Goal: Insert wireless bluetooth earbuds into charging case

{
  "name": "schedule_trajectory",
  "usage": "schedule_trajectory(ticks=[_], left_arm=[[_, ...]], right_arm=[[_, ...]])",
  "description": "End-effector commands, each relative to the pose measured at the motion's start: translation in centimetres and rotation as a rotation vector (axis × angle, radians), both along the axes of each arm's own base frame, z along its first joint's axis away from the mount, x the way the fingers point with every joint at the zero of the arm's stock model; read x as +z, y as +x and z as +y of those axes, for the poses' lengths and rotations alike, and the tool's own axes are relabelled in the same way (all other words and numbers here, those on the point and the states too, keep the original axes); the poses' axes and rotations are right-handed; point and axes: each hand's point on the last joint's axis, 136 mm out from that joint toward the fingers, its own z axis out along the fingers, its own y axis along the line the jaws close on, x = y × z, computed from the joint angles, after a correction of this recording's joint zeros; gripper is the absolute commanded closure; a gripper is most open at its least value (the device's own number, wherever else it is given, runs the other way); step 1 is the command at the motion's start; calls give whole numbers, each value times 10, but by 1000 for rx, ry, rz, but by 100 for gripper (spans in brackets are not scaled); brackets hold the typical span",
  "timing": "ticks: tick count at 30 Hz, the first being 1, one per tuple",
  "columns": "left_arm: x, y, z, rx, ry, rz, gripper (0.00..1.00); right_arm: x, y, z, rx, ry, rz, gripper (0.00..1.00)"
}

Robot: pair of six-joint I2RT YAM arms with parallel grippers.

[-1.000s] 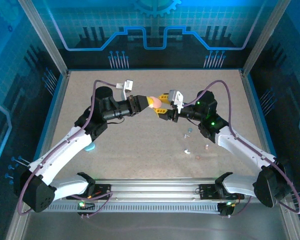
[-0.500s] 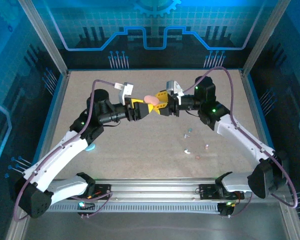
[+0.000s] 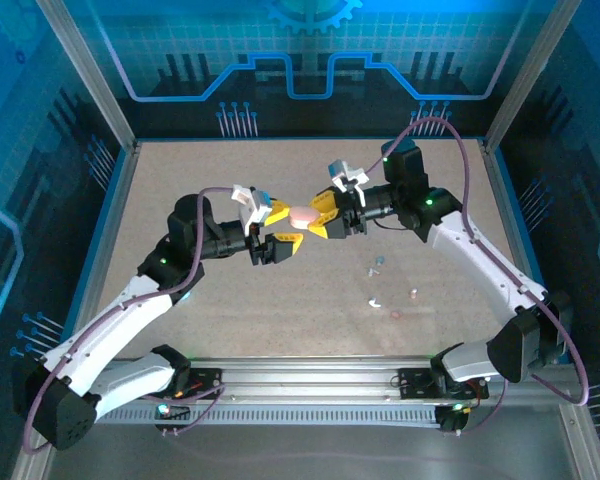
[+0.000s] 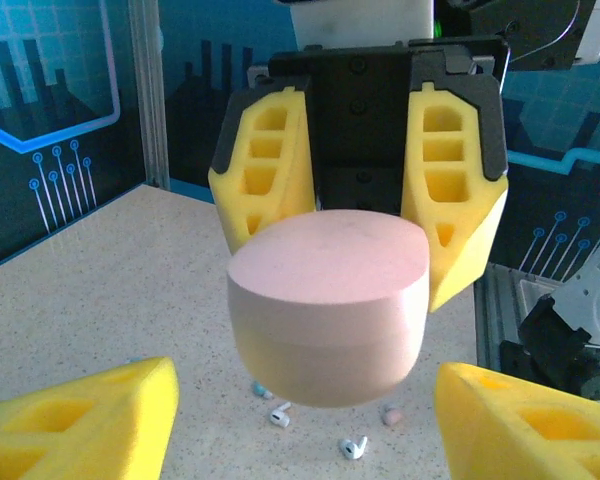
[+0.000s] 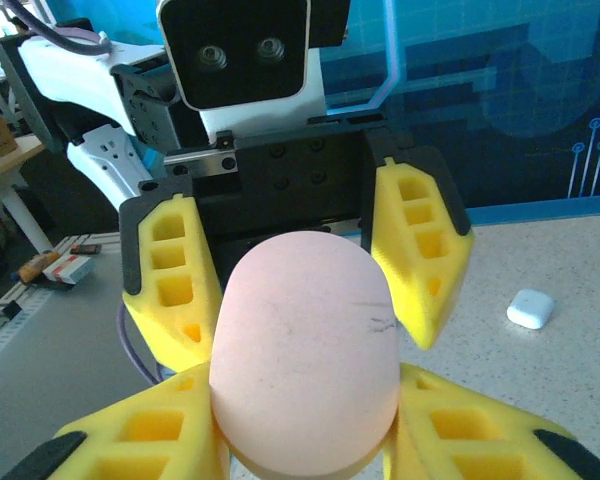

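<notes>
The top external view looks down from above and behind the robot over the whole table (image 3: 300, 300); the left wrist view looks level at the pink case (image 4: 327, 300) from very near; the right wrist view faces it from the opposite side, equally near; all three share that case.

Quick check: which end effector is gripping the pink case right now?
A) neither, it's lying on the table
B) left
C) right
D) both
C: the right end effector has its yellow fingers pressed against both sides of the pink case, while the left end effector is spread open, wider than the case.
</notes>
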Motion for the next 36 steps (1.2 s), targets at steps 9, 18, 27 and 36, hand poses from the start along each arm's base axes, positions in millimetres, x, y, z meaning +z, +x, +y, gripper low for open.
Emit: schedule_trajectory(ticks=[9,18,27,36], left_arm=[[21,-4,-8,-58,-49,-40,31],[18,-3,-11,-74,-50,-18,33],[15,-5,-11,-75,-57,-6,35],[15,-7,-12,-87,-56,-8,41]], right_arm=[[-1,0,-2,18,8,-12,64],[-3,1,-4,-17,0,-36,64],[-4,1,-5,-27,-3,-45,64],[-3,0,-5,-26,3,-51,64]])
